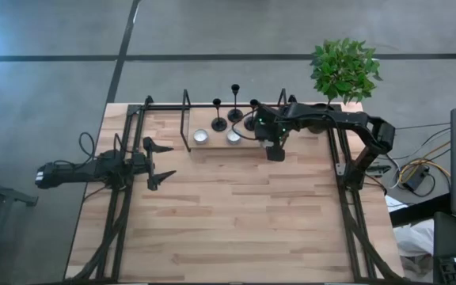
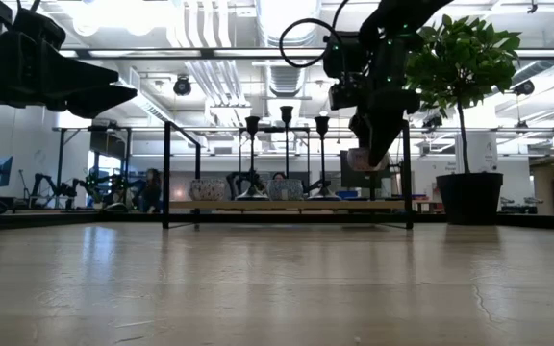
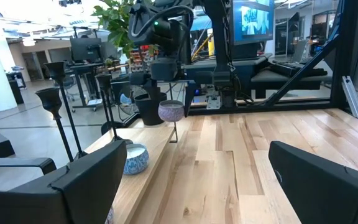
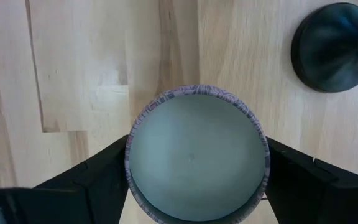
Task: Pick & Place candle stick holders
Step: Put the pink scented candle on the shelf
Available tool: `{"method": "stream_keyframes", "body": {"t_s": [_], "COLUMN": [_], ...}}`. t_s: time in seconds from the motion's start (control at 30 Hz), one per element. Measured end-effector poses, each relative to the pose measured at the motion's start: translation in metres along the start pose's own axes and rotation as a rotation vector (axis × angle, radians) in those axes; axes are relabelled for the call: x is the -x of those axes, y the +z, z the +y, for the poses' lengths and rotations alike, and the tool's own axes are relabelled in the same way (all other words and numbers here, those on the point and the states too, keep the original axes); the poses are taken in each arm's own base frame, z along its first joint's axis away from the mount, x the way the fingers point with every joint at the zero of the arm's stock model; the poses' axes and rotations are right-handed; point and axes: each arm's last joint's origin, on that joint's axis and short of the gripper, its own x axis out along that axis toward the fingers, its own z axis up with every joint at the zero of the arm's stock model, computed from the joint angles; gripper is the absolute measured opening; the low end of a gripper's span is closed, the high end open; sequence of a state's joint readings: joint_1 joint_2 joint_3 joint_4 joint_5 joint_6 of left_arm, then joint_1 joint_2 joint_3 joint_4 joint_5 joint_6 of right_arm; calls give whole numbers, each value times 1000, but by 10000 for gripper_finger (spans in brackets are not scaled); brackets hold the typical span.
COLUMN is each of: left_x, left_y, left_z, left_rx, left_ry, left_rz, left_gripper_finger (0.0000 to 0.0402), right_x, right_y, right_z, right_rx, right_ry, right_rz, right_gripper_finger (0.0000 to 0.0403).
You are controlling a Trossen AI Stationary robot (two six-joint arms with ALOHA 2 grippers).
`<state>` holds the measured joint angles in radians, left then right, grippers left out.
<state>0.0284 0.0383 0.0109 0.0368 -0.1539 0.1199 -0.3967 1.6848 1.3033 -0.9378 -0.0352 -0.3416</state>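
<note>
- R gripper (image 4: 197, 186): fingers clamped on round candle tin (image 4: 196, 152), lifted off table (image 1: 252, 214), near back edge.
- 3 candle stick holders (image 1: 235, 103) upright at back, just beside R gripper.
- L gripper (image 1: 161, 162): fingers apart, holding nothing, L side.

Overhead ceiling lights (image 2: 210, 19) are flooding the room evenly — glare is bleaching the low view's top, turning the arms to silhouettes. The wooden table (image 1: 236, 214) is showing faint sheen and soft shadows — its near surface is blurring.
</note>
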Motion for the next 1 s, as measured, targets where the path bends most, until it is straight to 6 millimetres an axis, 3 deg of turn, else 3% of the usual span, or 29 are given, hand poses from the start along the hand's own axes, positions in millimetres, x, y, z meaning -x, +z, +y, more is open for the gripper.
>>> {"method": "stream_keyframes", "body": {"t_s": [0.3, 0.57, 1.0], "left_x": [0, 0, 0], "left_y": [0, 0, 0], "left_z": [0, 0, 0], "left_rx": [0, 0, 0], "left_ry": [0, 0, 0], "left_rz": [0, 0, 0], "left_gripper_finger": [399, 399, 399], "right_x": [-6, -14, -24], "right_y": [0, 18, 12], "right_z": [-6, -15, -31], "right_rx": [11, 35, 14], "right_ry": [5, 9, -7], "right_rz": [27, 39, 116], "right_gripper_finger": [296, 296, 297]}}
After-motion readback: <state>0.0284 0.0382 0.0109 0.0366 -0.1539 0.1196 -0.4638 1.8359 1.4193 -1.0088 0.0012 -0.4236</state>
